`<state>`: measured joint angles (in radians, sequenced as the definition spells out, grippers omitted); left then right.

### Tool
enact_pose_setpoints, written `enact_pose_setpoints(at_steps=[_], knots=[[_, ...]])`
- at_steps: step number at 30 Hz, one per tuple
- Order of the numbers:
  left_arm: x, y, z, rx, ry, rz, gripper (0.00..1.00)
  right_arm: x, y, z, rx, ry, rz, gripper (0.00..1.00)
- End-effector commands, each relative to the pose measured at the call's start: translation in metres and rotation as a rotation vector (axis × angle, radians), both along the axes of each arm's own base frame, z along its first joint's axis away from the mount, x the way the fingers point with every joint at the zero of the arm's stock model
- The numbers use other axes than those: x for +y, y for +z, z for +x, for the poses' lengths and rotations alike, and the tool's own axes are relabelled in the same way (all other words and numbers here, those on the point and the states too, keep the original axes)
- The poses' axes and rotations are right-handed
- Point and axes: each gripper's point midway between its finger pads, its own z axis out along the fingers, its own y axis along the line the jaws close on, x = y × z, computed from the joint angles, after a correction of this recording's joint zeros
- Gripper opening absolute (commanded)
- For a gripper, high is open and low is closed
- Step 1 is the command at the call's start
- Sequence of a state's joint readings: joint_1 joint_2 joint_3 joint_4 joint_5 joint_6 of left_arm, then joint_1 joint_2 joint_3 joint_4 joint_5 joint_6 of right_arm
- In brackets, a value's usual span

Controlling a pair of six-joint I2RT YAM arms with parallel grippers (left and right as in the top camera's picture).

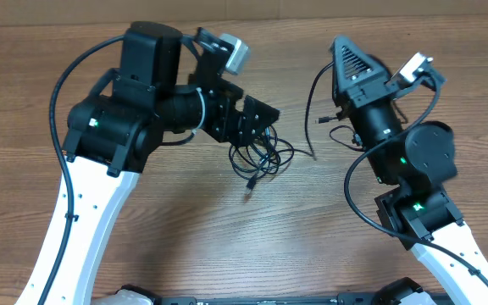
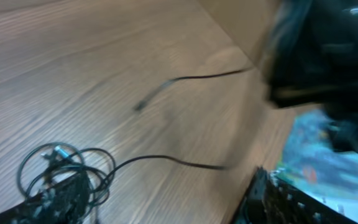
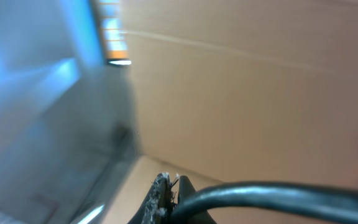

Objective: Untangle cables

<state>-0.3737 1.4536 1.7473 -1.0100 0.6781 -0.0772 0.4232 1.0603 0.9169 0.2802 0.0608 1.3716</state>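
Observation:
The cables [image 1: 259, 156] lie as a small tangle of thin black loops in the middle of the table, with one plug end [image 1: 248, 194] trailing toward the front. My left gripper [image 1: 261, 127] hovers at the tangle's back edge, open. In the left wrist view the tangle [image 2: 64, 171] sits at lower left under one finger [image 2: 48, 202], and the other finger [image 2: 272, 199] stands far to the right. A loose strand [image 2: 166, 160] runs out between them. Another thin cord with a plug [image 2: 139, 107] lies farther off. My right gripper [image 1: 346, 52] [image 3: 169, 182] is shut and points away from the table.
A thin black cord [image 1: 310, 110] arcs beside the right arm, with a small plug [image 1: 318, 123] close to it. A black cable held in the right gripper's fingertips crosses the right wrist view. A brown wall fills much of that view.

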Motion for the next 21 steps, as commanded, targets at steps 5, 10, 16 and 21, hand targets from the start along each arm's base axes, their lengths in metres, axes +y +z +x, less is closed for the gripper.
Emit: enact_pose_setpoints(at_steps=[5, 10, 16, 21], knots=[[-0.013, 0.002, -0.017, -0.019, -0.097, -0.01, 0.89, -0.011, -0.018, 0.006, 0.096, -0.066, -0.013, 0.04], [-0.015, 0.005, -0.014, -0.035, -0.098, -0.017, 0.8, 0.015, -0.018, -0.005, 0.088, 0.101, -0.035, 0.05], [-0.025, 0.007, -0.014, -0.046, -0.121, -0.035, 0.76, 0.026, -0.017, -0.011, 0.083, 0.173, -0.043, 0.05], [-0.037, -0.005, -0.01, 0.015, -0.122, -0.036, 0.66, 0.036, -0.016, -0.018, 0.073, 0.239, -0.051, 0.07]])
